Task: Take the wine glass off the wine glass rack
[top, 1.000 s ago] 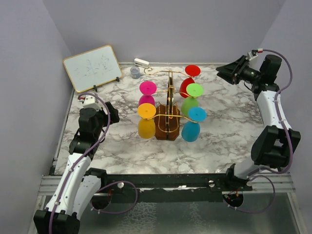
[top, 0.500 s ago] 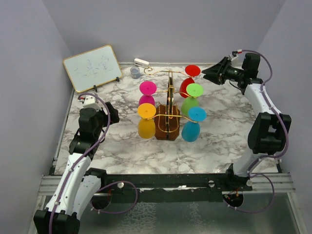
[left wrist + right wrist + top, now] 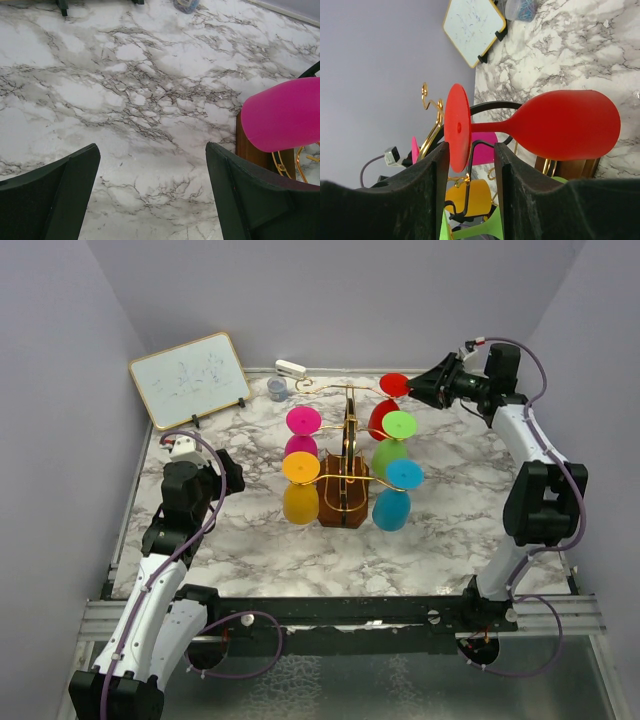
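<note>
Red wine glass [image 3: 565, 125]: hangs foot-up on wine glass rack [image 3: 347, 455], directly ahead of right pincer [image 3: 470, 150], jaws apart around the edge of its foot for lifting off; left pincer [image 3: 151, 150] apart, unengaged.

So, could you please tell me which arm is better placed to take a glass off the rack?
Right. The right pincer is open at the red wine glass's foot; the left pincer hangs open over marble.
</note>
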{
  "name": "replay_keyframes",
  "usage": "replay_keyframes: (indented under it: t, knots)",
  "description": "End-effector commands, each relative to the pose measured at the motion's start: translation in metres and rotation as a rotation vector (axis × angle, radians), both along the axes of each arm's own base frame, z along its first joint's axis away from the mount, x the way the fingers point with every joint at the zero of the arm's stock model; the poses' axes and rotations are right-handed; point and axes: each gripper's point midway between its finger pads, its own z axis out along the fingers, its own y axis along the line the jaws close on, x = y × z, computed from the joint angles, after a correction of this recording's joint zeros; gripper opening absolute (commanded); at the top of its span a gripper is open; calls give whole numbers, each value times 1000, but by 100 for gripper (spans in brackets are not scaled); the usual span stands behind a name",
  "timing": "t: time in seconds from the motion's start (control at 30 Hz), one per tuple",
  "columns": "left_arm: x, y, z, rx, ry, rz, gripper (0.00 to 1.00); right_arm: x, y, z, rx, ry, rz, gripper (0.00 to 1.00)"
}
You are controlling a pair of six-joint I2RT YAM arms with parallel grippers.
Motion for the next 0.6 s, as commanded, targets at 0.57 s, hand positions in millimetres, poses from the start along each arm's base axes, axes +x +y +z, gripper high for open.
replay_keyframes:
  t: [0.57]
  knots:
    - [3,3,10,-6,-27,19,89,7,11,21,20,-74,7,5]
